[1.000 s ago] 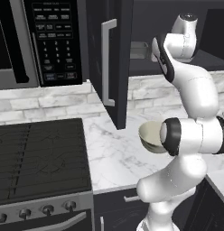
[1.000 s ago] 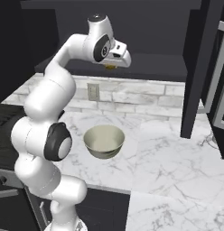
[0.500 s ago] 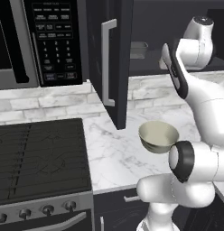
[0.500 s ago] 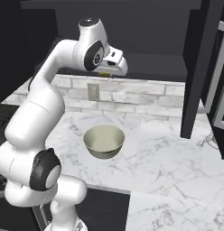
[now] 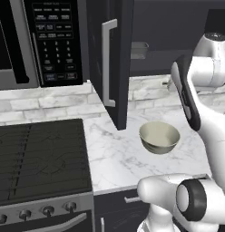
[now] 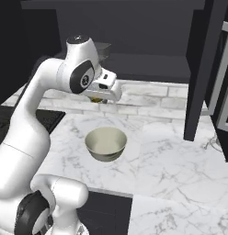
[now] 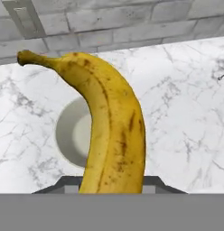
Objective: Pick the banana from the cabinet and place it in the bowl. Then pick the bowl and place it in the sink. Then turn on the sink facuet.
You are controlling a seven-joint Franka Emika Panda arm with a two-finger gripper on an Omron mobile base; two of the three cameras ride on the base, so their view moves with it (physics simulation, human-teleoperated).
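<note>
Banana held in the air over the bowl on the marble counter.

The bowl (image 6: 105, 143) is seen upright and empty on the marble counter (image 6: 171, 160), around the middle of its depth; above it and slightly farther back, the gripper (image 6: 101, 97) is pinched on the banana (image 7: 109, 131), which is held clear of the bowl; farther back, the cabinet (image 5: 112, 54) is seen with its door swung open, a small metal pan (image 5: 139, 50) on its shelf; the microwave (image 5: 39, 43) is mounted to the left.

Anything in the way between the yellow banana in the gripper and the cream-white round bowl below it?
Nothing. In the hand view the yellow banana hangs over the cream-white round bowl, with bare air between; the right base view shows the same open gap above the white marble counter.
</note>
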